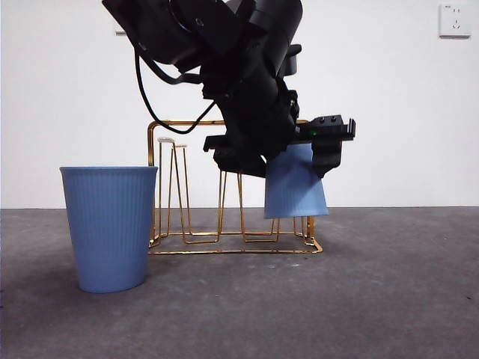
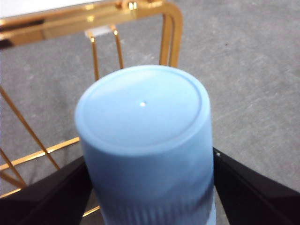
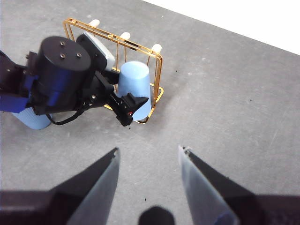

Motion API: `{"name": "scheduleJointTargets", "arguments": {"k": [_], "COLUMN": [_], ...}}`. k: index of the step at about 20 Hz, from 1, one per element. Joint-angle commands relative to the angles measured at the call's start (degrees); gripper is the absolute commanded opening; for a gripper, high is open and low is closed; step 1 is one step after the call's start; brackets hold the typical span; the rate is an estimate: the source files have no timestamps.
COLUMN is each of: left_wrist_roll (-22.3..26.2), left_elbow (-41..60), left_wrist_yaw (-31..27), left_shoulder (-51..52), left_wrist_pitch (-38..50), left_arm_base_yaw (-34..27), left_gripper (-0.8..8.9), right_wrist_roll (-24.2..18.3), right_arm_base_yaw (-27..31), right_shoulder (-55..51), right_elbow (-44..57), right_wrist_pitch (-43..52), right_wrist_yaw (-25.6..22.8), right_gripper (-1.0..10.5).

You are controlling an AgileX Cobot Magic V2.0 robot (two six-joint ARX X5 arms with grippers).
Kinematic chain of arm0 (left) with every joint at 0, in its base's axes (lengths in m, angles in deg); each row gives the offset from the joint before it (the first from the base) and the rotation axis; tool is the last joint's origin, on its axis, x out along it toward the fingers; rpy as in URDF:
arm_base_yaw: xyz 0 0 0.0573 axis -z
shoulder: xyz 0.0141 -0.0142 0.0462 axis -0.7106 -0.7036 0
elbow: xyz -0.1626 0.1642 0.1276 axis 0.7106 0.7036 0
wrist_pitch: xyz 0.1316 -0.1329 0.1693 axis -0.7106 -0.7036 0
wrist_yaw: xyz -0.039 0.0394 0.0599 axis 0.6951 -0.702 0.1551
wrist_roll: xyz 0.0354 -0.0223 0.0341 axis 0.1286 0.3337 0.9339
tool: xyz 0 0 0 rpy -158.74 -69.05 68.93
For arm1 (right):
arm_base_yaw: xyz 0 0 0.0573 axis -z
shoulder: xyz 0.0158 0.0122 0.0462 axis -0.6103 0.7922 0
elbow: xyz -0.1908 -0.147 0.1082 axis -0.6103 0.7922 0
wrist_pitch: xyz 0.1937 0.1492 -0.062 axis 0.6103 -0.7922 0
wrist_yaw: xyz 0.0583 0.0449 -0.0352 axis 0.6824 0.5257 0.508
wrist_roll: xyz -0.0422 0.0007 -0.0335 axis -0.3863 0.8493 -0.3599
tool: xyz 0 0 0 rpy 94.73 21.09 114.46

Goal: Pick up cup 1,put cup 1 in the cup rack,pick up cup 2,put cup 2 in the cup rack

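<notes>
Holding cup 1 upside down in my left hand, clamped on its sides, I'm lining its mouth over the cup rack peg beneath, while my right hand waits open and empty.

Gold wire cup rack at frame centre on grey worktop. Upright ribbed blue plastic cup lower left, before the rack's left end. Inverted blue plastic cup inside the rack's right end.

Two ribbed pale-blue cups are showing against a shining gold rack, grey speckled tabletop and white wall.
</notes>
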Motion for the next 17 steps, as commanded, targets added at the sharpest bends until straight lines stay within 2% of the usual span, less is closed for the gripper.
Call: {"name": "scheduleJointTargets", "arguments": {"k": [1,6,10,12,17], "left_wrist_roll": [-1.6,-2.7,-4.4,-5.2,-6.8], "left_elbow": [0.2,0.2,0.2,0.2,0.2], "left_wrist_yaw": [0.2,3.1,3.3,3.3,4.9], "left_shoulder": [-1.0,-1.0,-1.0,-1.0,-1.0], "left_wrist_pitch": [-1.1,-5.3,-7.6,-8.9,-12.4], "left_arm_base_yaw": [0.2,0.0,0.0,0.0,0.1], "left_gripper": [-0.07,0.15,3.16,3.82,3.84], "right_wrist_roll": [-0.5,-0.6,-0.6,-0.6,-0.7], "right_arm_base_yaw": [0.0,0.0,0.0,0.0,0.0], "right_shoulder": [-0.1,-0.1,-0.1,-0.1,-0.1], "right_elbow": [0.3,0.3,0.3,0.3,0.3], "right_wrist_pitch": [0.4,0.6,0.9,1.1,1.6], "right_wrist_yaw": [-0.2,-0.2,-0.2,-0.2,-0.2], "right_gripper": [2.2,2.2,2.2,2.2,2.2]}}
